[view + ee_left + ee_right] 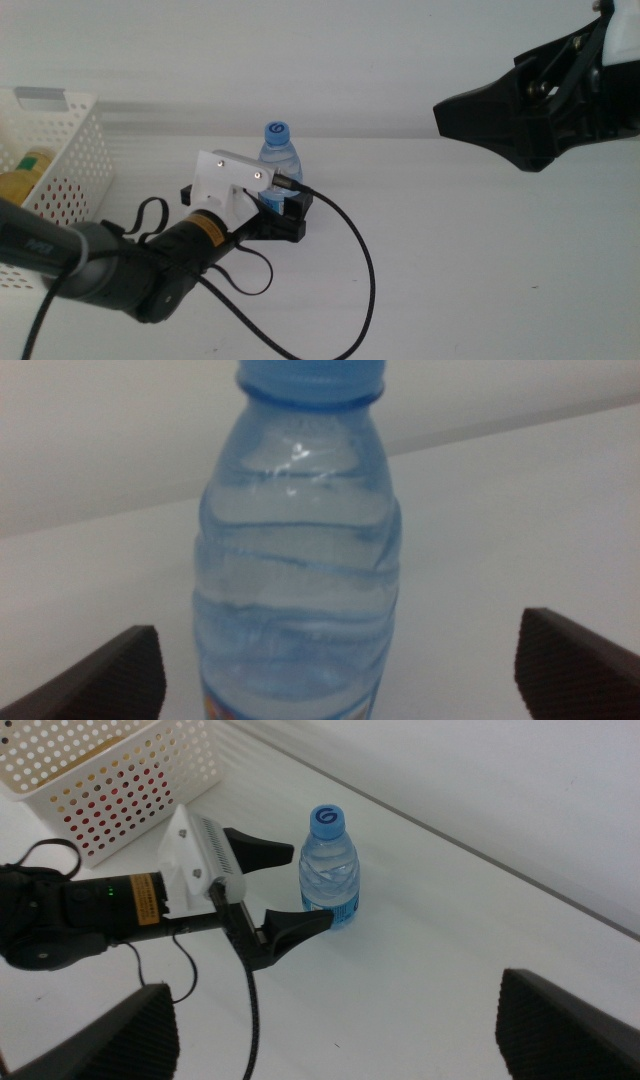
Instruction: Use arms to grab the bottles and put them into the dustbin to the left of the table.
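So over on the far left sits the dustbin (62,150), the white holey basket at the table's left edge, with a yellow bottle (22,180) already lying inside and something red showing through the holes in the right wrist view. Next along, the left gripper (281,206) is low at the base of the water bottle (281,155), jaws spread wide with the bottle standing upright just ahead of them, not squeezed yet. From the left wrist view the bottle lines up with the gap dead centre, so I'd say push in a touch more and close on the lower body, below the ribbed bit, gently since that thin plastic will probably buckle. Keep it upright on the lift.

The thick black cable (355,260) loops across the table (480,260) right beside the arm, and I reckon it could snag on the swing back to the basket. Further right, the right gripper (500,115) hangs up high, wide open and holding nothing, well clear.
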### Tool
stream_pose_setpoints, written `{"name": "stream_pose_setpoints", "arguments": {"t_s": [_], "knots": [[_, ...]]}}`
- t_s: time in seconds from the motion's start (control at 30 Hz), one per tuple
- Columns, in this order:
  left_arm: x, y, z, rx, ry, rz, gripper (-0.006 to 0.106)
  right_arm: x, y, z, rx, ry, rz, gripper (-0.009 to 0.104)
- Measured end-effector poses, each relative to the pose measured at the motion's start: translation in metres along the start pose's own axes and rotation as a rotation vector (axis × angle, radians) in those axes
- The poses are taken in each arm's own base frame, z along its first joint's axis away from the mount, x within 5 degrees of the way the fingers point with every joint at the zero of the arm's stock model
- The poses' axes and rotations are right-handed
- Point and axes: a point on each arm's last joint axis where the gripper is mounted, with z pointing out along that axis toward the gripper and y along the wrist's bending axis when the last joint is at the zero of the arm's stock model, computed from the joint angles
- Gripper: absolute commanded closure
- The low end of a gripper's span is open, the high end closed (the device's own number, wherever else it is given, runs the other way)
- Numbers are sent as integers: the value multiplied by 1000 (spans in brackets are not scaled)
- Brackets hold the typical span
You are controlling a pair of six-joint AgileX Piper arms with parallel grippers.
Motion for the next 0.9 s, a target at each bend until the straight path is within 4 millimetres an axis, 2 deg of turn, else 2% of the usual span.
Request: {"name": "stream_pose_setpoints", "arguments": {"t_s": [0.23,0.9], "knots": [[-4,0,15,9,-26,-3,7,0,0,0,0,0,0,10],[3,2,43,18,-27,-15,7,0,0,0,0,0,0,10]]}}
